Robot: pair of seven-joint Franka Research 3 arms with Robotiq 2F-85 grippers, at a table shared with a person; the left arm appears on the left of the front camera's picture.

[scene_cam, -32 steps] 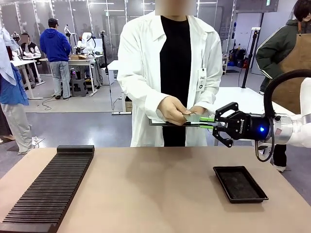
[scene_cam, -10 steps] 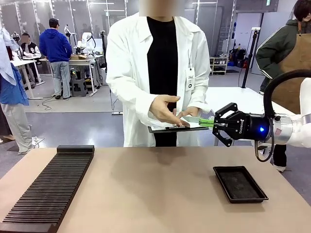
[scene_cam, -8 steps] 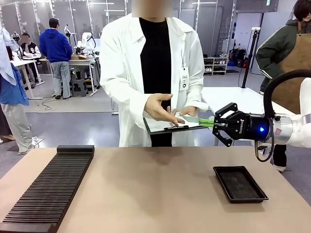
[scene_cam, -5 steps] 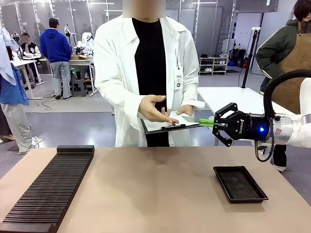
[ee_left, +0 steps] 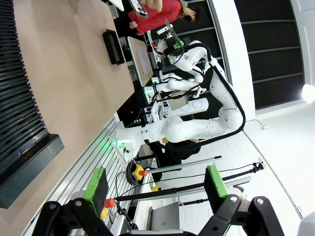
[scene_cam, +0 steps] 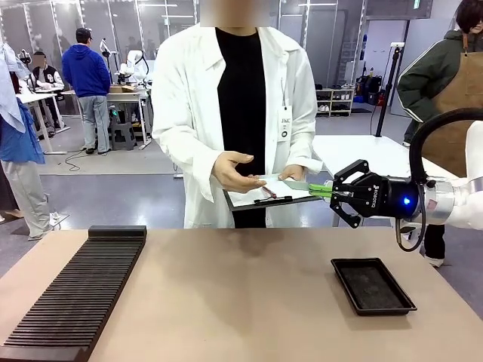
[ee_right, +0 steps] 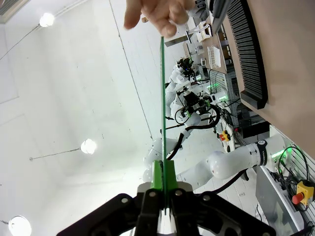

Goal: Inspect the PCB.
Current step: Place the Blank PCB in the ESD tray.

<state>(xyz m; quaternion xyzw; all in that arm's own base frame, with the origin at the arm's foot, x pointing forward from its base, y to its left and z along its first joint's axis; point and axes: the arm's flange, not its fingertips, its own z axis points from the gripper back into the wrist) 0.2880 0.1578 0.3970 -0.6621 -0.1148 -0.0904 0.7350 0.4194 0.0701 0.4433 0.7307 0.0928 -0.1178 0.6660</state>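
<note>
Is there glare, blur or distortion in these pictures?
Front view: even light, sharp, soft shadow around the black tray. Right wrist view: bright ceiling lamps glare; the PCB shows edge-on as a thin green line in the right gripper. Left wrist view: wide-angle, rolled sideways; the table is well lit.

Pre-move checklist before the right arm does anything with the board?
1. Right gripper shut on the thin green PCB: ok.
2. Board level, not drooping: ok.
3. Person's hand off the board's far edge: not ok, fingers touch it.
4. Person's white-paper clipboard clear of the board: cannot tell.
5. Black rectangular tray free: ok.
6. Left gripper open, holding nothing: ok.
</note>
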